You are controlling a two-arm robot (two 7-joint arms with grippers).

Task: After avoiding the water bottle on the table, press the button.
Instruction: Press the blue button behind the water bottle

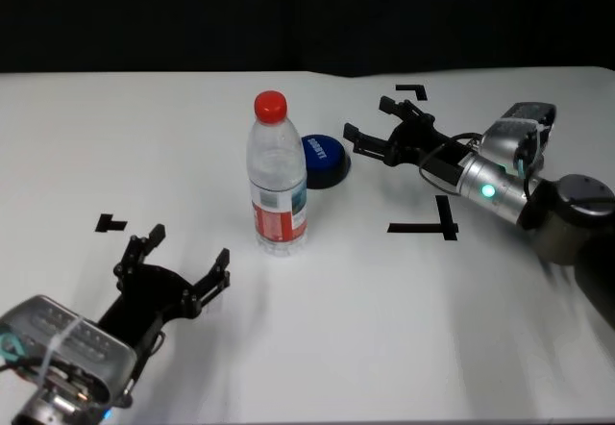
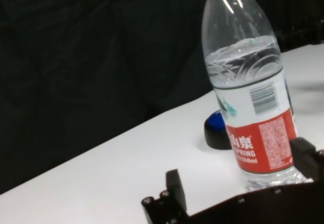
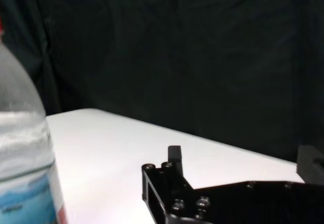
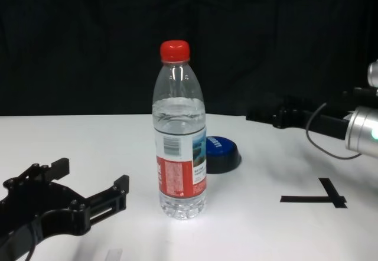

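One bottle (image 1: 277, 177) partly hides one button (image 1: 325, 161); right gripper (image 1: 377, 129) beside it and left gripper (image 1: 188, 258) are spread apart.

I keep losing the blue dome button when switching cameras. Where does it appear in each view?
Head view: low round blue dome button mid-table, just behind and right of the tall clear plastic water bottle with a red cap.
Chest view: button peeks out at the bottle's right.
Left wrist view: button partly hidden behind the bottle.
Right wrist view: not visible.
Shared landmark: the bottle.
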